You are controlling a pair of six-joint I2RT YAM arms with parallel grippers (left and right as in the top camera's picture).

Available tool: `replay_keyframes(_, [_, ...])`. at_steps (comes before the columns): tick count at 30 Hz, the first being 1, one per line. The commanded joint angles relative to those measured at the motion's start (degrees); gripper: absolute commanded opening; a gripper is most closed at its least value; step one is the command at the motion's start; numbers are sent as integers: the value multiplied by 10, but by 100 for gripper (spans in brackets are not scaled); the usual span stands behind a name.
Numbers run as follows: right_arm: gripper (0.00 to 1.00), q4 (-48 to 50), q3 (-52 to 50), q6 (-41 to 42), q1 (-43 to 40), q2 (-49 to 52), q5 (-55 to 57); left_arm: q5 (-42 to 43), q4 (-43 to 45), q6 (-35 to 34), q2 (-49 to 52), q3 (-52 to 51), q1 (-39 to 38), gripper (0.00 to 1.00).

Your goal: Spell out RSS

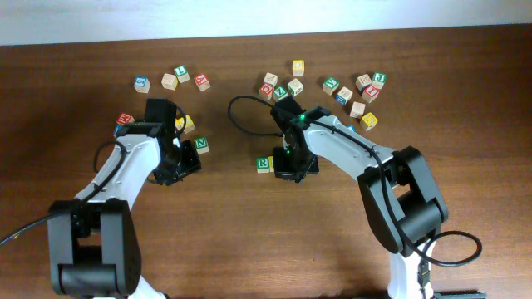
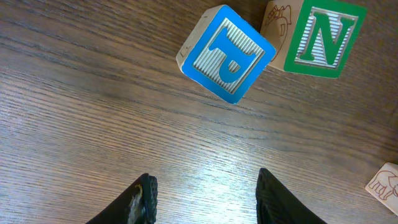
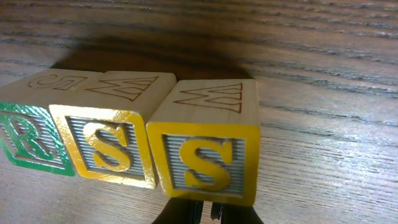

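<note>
The spelling looks nearly finished: the first S cube (image 3: pixel 106 146) touches the green R cube (image 3: pixel 28 140) and the second S cube (image 3: pixel 205 158) sits next along, slightly askew, so the clenched, empty right tool (image 3: pixel 208 214) likely need only square it up, while the left tool (image 2: pixel 205 199) hangs released.

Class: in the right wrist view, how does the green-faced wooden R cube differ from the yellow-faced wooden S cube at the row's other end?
Colour: the green-faced wooden R cube is framed green, the end yellow-faced wooden S cube yellow. Letter: R against S. Pose: the end S cube juts nearer the camera than the R cube. Both are like-sized wooden cubes, letters facing the camera.
</note>
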Motion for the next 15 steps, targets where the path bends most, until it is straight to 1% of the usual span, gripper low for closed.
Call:
replay_keyframes(1, [4, 2, -5, 5, 4, -6, 11, -4, 2, 1, -11, 7, 1, 44])
replay_keyframes(15, [4, -6, 0, 5, 3, -7, -2, -4, 6, 1, -11, 7, 1, 45])
